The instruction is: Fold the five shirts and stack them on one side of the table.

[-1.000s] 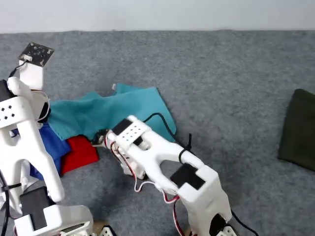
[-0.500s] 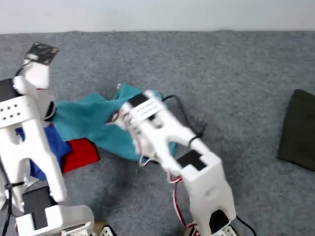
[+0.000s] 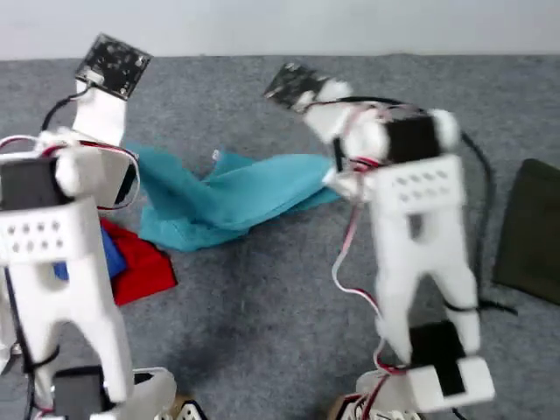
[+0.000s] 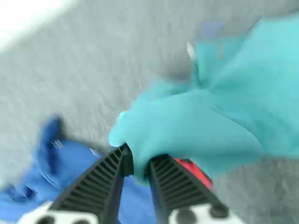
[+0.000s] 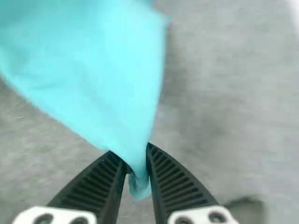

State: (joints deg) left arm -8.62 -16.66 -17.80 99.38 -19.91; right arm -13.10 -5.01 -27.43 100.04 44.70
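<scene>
- We take the crumpled teal shirt of soft fabric (image 3: 223,197) as our landmark. It is drawn out in a long band between the two arms on the grey, felt-like surface (image 3: 262,332).
- The left claw (image 4: 138,161) is pinched nearly shut on a bunched fold at one end of the teal shirt (image 4: 210,121). Its two black ribbed fingers (image 4: 110,175) have only the cloth between them.
- The right claw (image 5: 133,156) is likewise closed down on the opposite end of the teal shirt (image 5: 93,70). A narrow twist of cloth runs through between its black fingers (image 5: 163,177), and the shirt fans out wide beyond them.
- In the high view the teal shirt is widest and most rumpled toward the left arm's end and narrows to a point at the right arm's end. We cannot tell whether its middle rests on the surface or hangs just clear of it.
- A flat red shirt of plain fabric (image 3: 140,267) lies just beside the teal shirt's wide end, on the side nearer the arm bases. In the left wrist view a sliver of it (image 4: 189,165) shows right under the gripped fold.
- A rumpled bright blue shirt (image 3: 109,254) lies touching the red shirt, on the side away from the teal shirt's middle. In the left wrist view (image 4: 70,158) it sits close beneath the left claw.
- A dark green shirt lying flat with straight edges (image 3: 529,232) sits well apart from the teal shirt, out beyond its narrow end and past the right arm.
</scene>
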